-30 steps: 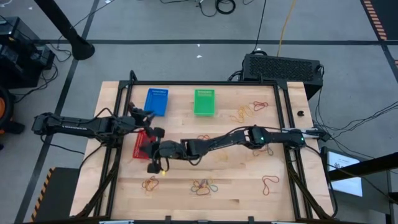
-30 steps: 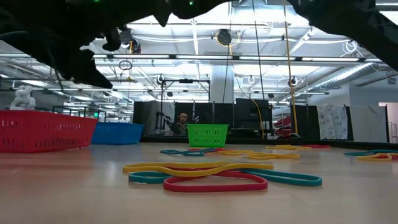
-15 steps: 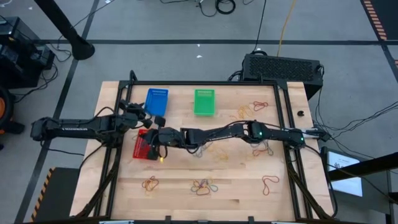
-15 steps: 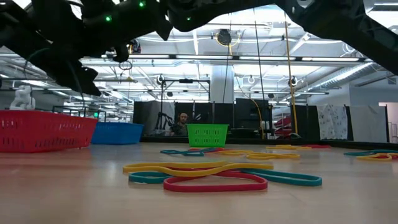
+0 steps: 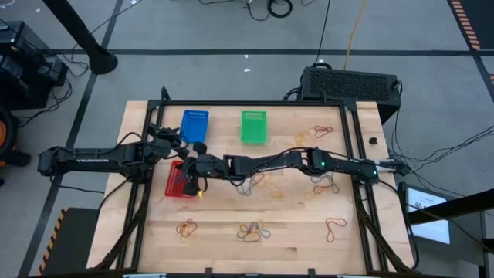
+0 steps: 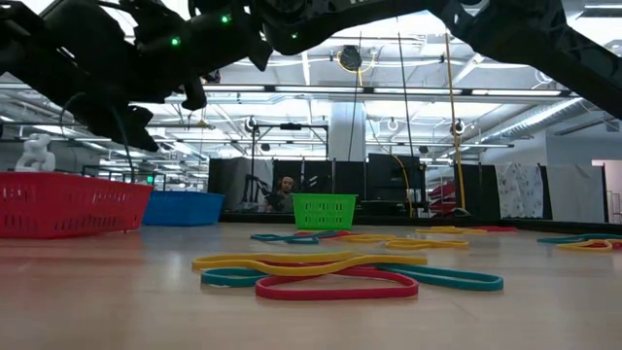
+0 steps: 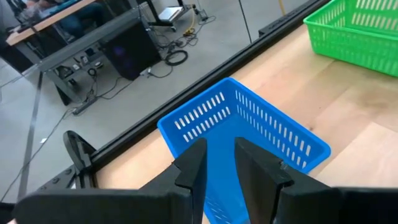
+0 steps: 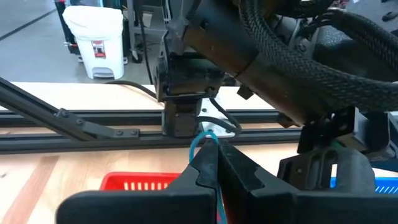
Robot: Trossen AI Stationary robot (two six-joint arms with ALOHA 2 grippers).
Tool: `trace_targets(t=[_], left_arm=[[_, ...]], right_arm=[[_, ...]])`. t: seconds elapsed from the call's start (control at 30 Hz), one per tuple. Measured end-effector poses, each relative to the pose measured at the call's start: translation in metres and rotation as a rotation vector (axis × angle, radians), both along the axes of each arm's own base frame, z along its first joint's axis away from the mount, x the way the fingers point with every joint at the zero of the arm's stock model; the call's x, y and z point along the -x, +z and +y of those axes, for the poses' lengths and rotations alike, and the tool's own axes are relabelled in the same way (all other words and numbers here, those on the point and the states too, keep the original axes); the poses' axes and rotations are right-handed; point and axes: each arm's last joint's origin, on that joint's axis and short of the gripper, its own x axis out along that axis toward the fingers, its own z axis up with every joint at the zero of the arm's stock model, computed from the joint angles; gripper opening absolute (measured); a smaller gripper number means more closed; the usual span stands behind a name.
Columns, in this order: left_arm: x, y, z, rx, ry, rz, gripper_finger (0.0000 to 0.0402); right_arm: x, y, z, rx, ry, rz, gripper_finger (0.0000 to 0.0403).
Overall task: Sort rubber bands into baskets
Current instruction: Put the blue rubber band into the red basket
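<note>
The right claw (image 8: 210, 163) is pinching a thin teal rubber band (image 8: 198, 144) above the red plastic mesh basket (image 5: 179, 181), seemingly about to drop it. The left claw (image 7: 219, 163) is hovering slightly open beside the blue mesh basket (image 7: 249, 134). Many coloured bands (image 5: 253, 230) are lying unsorted across the wooden desk (image 5: 293, 224).

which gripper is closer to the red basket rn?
Right. The right gripper hangs above the red basket, shut on a rubber band; the left gripper is beside the blue basket.

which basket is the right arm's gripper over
The red basket. The right gripper hangs at its edge, while the blue basket and green basket sit farther back.
</note>
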Motion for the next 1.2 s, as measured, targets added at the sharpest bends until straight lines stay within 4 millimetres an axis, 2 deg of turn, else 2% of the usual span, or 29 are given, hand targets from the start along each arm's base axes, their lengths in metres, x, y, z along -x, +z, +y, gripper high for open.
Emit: trace_targets(t=[0.17, 0.47, 0.6, 0.8, 0.97, 1.07, 1.2], left_arm=[[0.0, 0.0, 0.0, 0.002, -0.003, 0.0, 0.009], [0.0, 0.0, 0.0, 0.008, -0.011, 0.001, 0.009], [-0.001, -0.001, -0.001, 0.027, -0.039, 0.0, 0.009], [-0.002, -0.001, -0.002, 0.051, -0.074, -0.002, 0.009], [-0.003, -0.002, -0.003, 0.095, -0.136, -0.011, 0.009], [-0.005, -0.001, -0.005, 0.135, -0.2, -0.037, 0.009], [-0.012, 0.004, -0.009, 0.217, -0.378, -0.126, 0.009]], right_arm=[[0.0, -0.001, 0.002, -0.021, 0.047, 0.012, 0.001], [0.001, -0.004, 0.001, -0.035, 0.043, 0.035, 0.0119], [0.01, 0.009, 0.006, -0.015, 0.054, 0.132, 0.0147], [0.052, 0.059, 0.019, -0.084, 0.044, 0.367, 0.0153], [0.092, 0.077, 0.033, -0.105, 0.033, 0.619, 0.0153], [0.122, 0.093, 0.043, -0.16, 0.003, 0.77, 0.0153], [0.158, 0.095, 0.06, -0.224, -0.109, 1.008, 0.0153]])
